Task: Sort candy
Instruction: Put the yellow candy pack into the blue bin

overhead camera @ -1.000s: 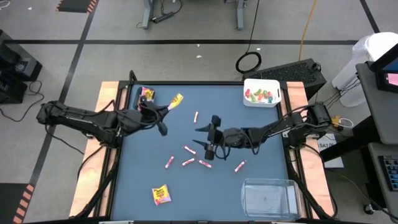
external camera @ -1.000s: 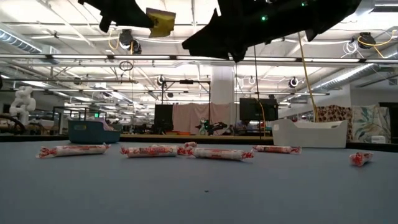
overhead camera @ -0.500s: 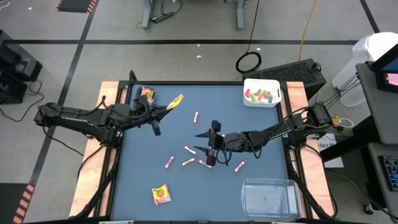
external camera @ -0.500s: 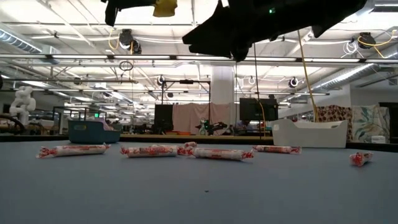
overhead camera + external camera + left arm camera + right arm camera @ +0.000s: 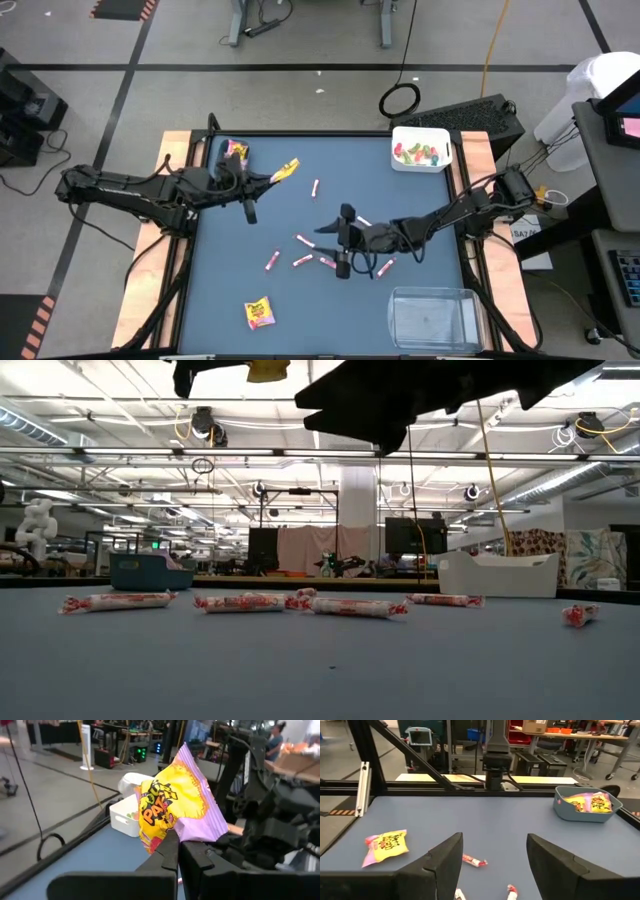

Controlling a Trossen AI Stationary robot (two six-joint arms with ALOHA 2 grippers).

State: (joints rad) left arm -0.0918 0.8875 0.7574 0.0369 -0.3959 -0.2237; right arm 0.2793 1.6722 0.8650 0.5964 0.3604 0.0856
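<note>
My left gripper [image 5: 272,176] is shut on a yellow packet [image 5: 288,168] with a purple edge. It holds the packet high over the table's far left part, beside the teal bin [image 5: 232,152]. The packet fills the left wrist view [image 5: 175,812] and shows at the top of the low view [image 5: 268,370]. My right gripper [image 5: 330,245] is open and empty above the middle of the table. It points toward the left edge, over a cluster of pink-white sticks [image 5: 303,260] lying flat, which also shows ahead of its fingers [image 5: 472,861]. A second yellow packet [image 5: 260,313] lies near the front edge. My left gripper pinches the packet's lower edge [image 5: 172,836] between its two fingers [image 5: 170,855]. The packet stands up above the fingertips, crumpled and tilted, lifted clear of the table.
The teal bin [image 5: 587,804] holds another yellow packet. A white bin [image 5: 421,148] with green and red pieces stands at the far right. A clear bin [image 5: 433,315] stands at the near right. Single sticks lie at the far middle [image 5: 315,187] and right of the cluster [image 5: 385,267].
My left gripper has risen with the yellow packet, which stays pinched and clear of the table. My right gripper has moved toward the table's near edge, over the cluster of sticks, staying open.
</note>
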